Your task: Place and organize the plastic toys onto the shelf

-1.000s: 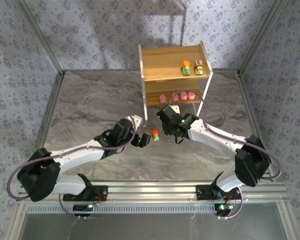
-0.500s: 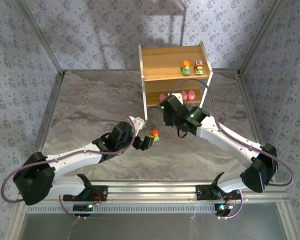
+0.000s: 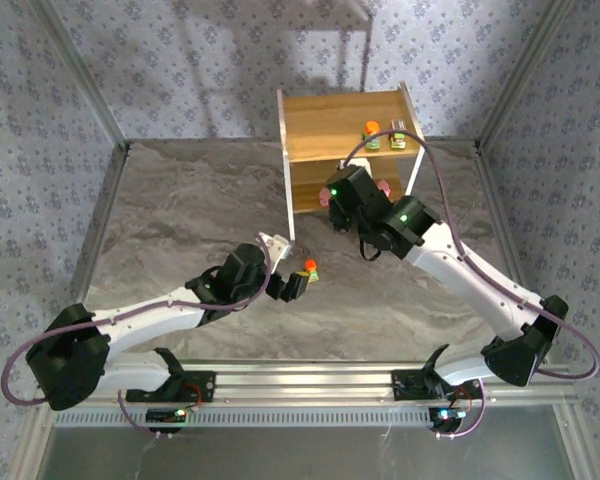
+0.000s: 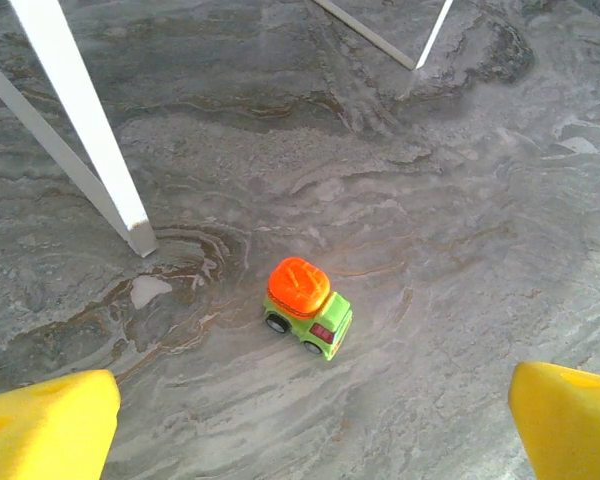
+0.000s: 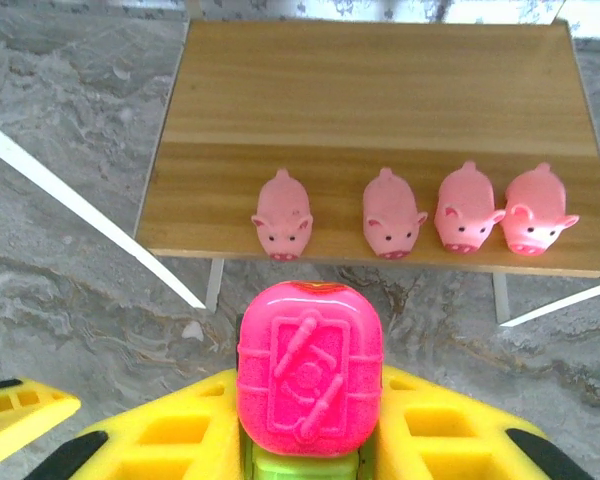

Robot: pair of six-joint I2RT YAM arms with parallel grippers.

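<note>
While the right gripper [image 5: 310,455], clamped on a magenta-topped car [image 5: 310,365], faces the shelf [image 5: 370,90], a low approach could topple the pigs [image 5: 393,215] (left gripper [image 4: 310,415] gapes empty).

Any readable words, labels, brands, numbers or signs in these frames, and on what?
None can be read.
The magenta-topped toy carries only a raised line-and-circle pattern, no letters.
The orange-topped toy, the pink pigs and the shelf show no markings.
Top-tier toys are too small to tell.
</note>
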